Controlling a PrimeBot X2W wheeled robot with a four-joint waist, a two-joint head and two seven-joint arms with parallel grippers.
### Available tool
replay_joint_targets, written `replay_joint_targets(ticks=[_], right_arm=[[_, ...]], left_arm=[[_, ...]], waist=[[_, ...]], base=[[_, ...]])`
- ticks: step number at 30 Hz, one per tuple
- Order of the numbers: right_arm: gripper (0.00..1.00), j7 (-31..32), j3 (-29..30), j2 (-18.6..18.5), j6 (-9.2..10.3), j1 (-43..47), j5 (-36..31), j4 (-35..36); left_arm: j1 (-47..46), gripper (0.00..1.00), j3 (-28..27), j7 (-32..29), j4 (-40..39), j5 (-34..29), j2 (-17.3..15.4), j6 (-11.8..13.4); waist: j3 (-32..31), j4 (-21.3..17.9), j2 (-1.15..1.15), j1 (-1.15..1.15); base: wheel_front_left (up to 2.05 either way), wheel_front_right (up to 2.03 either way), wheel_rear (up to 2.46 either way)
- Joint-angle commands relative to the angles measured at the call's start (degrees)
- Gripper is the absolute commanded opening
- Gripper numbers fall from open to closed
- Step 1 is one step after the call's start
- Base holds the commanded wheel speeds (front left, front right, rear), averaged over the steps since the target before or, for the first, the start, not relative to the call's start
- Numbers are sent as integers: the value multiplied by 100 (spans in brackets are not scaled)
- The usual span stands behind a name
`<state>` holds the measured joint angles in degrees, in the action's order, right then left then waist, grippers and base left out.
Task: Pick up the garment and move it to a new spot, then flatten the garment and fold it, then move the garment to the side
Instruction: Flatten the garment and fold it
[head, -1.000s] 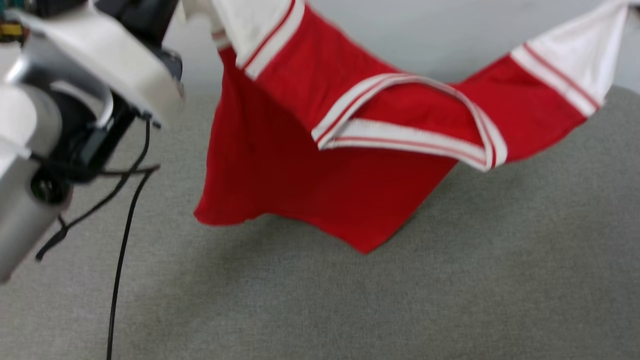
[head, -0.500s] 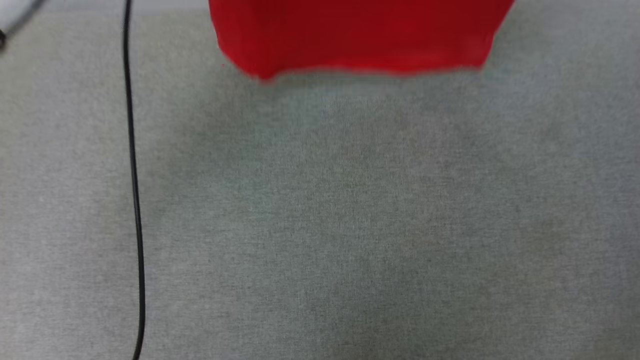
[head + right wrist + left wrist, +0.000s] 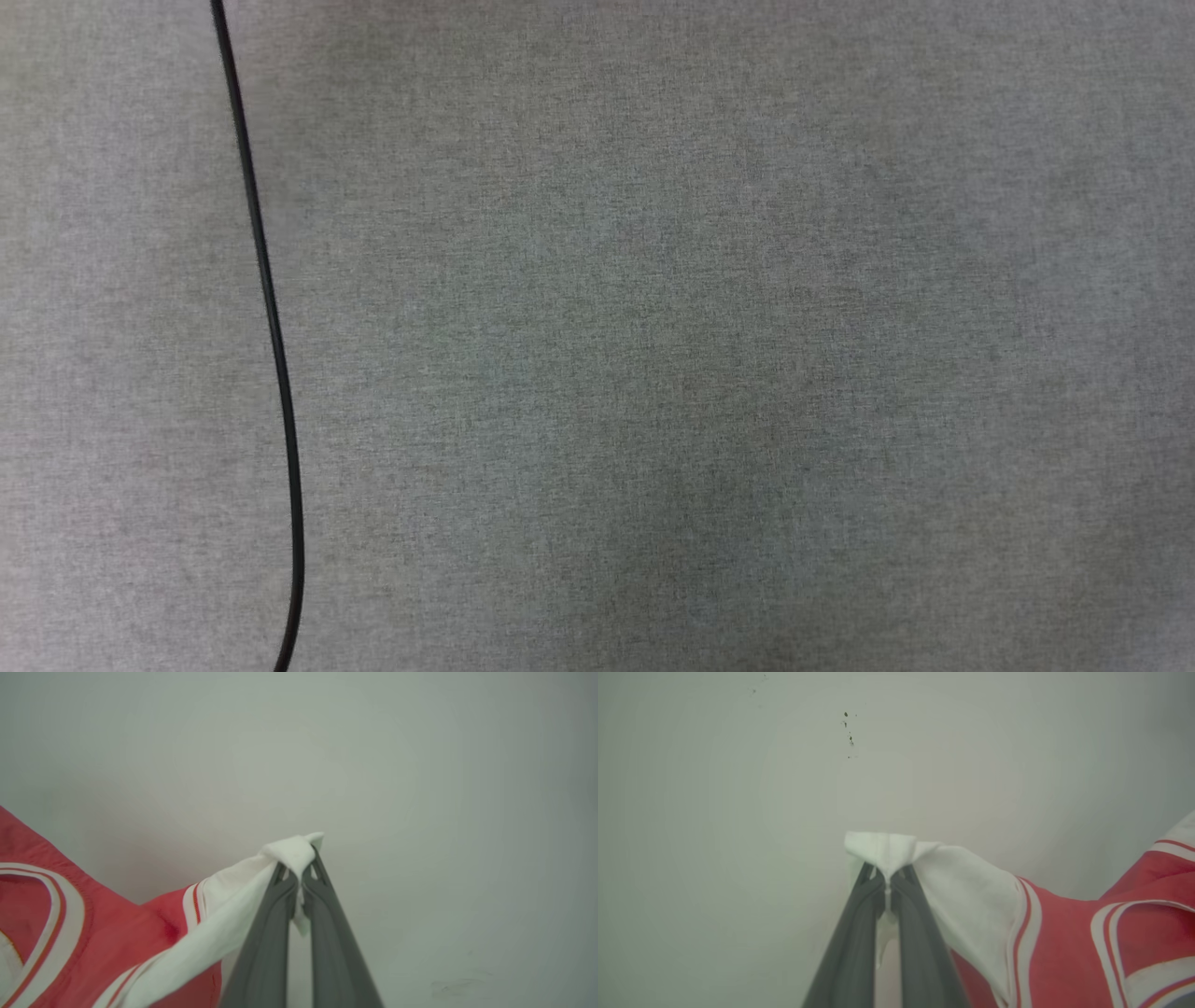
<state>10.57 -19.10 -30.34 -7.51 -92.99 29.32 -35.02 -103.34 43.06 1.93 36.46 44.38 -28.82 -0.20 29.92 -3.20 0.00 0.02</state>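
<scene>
The garment (image 3: 1059, 933) is a red T-shirt with white sleeves and red-and-white stripe trim, held up in the air in front of a pale wall. In the left wrist view my left gripper (image 3: 888, 877) is shut on the tip of one white sleeve, and the red body hangs off to the right. In the right wrist view my right gripper (image 3: 300, 870) is shut on the other white sleeve of the garment (image 3: 107, 942), whose red body with its striped collar trails to the lower left.
The head view looks down on a grey fabric-covered table (image 3: 700, 373). A thin black cable (image 3: 271, 327) runs down its left part. A pale wall (image 3: 738, 788) with a few dark specks stands behind the grippers.
The head view has tilted down: the left arm and then the hanging garment have slid out of its top, leaving the grey table and the cable.
</scene>
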Motion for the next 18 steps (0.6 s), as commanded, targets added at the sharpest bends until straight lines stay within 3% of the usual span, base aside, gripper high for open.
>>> replay_joint_targets(ticks=[1,5,11,18], right_arm=[[0,-146,-89,26,4,156,78,-115],[0,-497,-311,113,4,513,322,-354],[0,-930,-667,67,4,1333,882,-361],[0,-1320,-1004,-180,4,2734,1457,-122]], left_arm=[[230,0,-31,141,93,81,4,-38],[746,0,-49,437,187,217,-29,-75],[1886,0,-115,817,7,447,-232,81],[3755,0,-149,1051,-671,820,-556,514]], waist=[[23,-10,0,-2],[-15,-10,0,-2],[-242,-11,0,-2],[-770,30,0,-2]], base=[[0,0,0],[0,0,0],[0,0,0],[0,0,0]])
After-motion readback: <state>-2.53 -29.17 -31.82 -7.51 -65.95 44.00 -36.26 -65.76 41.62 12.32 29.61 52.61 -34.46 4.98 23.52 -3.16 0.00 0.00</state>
